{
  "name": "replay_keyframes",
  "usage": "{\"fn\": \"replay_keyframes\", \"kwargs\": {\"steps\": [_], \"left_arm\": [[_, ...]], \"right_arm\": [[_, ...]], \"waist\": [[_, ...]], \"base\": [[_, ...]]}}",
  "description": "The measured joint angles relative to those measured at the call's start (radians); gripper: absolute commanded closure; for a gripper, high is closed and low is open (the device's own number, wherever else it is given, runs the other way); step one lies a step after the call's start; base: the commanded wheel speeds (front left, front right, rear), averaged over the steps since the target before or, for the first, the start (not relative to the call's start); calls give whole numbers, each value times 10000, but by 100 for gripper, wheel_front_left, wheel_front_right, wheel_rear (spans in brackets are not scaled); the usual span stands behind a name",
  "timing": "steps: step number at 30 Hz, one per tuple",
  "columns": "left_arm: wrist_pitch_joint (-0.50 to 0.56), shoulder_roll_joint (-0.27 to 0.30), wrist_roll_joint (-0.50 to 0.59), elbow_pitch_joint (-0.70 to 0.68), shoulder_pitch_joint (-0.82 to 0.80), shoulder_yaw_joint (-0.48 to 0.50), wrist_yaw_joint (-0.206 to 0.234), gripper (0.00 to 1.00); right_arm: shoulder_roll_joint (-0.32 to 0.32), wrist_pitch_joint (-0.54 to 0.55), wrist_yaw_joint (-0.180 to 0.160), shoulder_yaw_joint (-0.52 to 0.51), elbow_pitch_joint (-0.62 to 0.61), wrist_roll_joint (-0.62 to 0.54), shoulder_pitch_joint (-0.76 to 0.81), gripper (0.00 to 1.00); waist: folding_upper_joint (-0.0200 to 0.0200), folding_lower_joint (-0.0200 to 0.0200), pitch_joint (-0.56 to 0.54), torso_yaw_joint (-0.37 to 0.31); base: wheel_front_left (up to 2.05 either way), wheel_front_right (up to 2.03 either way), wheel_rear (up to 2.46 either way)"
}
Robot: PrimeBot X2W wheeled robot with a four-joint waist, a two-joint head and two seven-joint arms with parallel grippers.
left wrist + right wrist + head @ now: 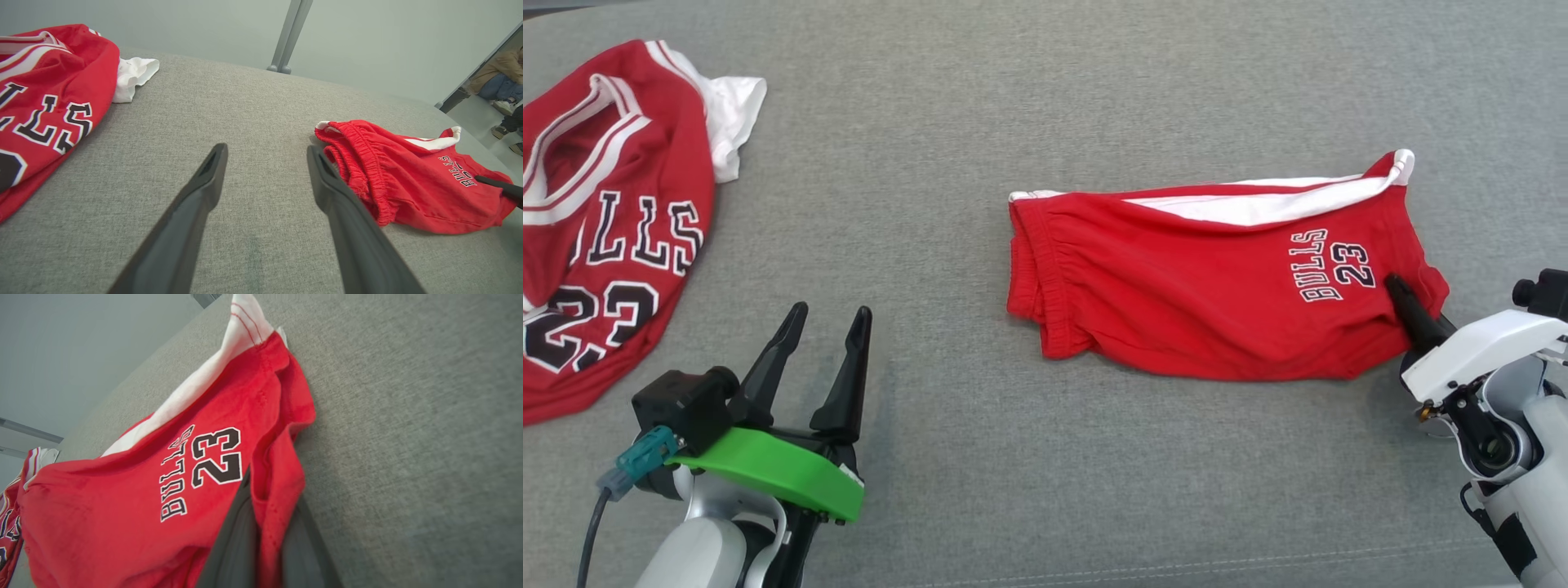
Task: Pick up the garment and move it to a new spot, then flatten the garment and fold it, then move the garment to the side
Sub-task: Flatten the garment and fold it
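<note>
Head view: you see the shorts (1201, 286) lying centre right on the grey cloth (1013, 474). Your right gripper (1398, 287), at the right edge, has its fingers clamped on the shorts' hem corner; right wrist view shows red fabric pinched between them. Your left gripper (832, 312) sits lower left, fingers apart, nothing between them. Jersey (605, 229) lies upper left.

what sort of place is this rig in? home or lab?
Probably a lab or test room, not a home: a grey fabric-covered worktop holding shorts and a jersey, a bare pale wall with a metal post behind it, and a person seated off to one side.
</note>
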Motion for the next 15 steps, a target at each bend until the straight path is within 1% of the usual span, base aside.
{"fn": "replay_keyframes", "kwargs": {"steps": [3, 5, 6, 7, 8, 10, 11, 14, 15], "left_arm": [[29, 8, 0, -27, 0, -65, -2, 0], [104, 6, 0, -33, 0, -205, -2, 0], [105, 0, 2, -44, 0, -222, -4, 0], [117, 2, 2, -59, -1, -219, -2, 0], [119, 6, 2, -63, -2, -215, -2, 0], [128, 6, 2, -63, -2, -217, -2, 0], [128, 6, 2, -63, -2, -219, -4, 0], [132, -6, 2, -52, -7, -259, -6, 0], [130, -6, 2, -58, -7, -245, -6, 0]], "right_arm": [[-21, -150, 0, 4, -48, -107, 52, 100], [-79, -311, -2, 2, -61, -224, 73, 96], [-123, -314, -2, 4, -65, -293, 86, 93], [-155, -334, -2, 25, -71, -360, 93, 85], [-180, -405, -2, 59, -77, -443, 95, 78], [-242, -449, -6, 151, -84, -591, 95, 78], [-274, -495, -8, 182, -82, -644, 98, 75], [-334, -606, -79, 221, -81, -740, 164, 53], [-334, -608, -81, 245, -81, -794, 205, 22]], "waist": [[0, 0, -31, -193], [0, 0, -44, -266], [0, 0, -49, -278], [0, 0, -51, -279], [0, 0, -52, -277], [0, 0, -57, -267], [0, 0, -62, -259], [0, 0, -106, -205], [0, 0, -118, -187]], "base": [[0, 0, 0], [0, 0, 0], [0, 0, 0], [0, 0, 0], [0, 0, 0], [0, 0, 0], [0, 0, 0], [0, 0, 0], [0, 0, 0]]}}
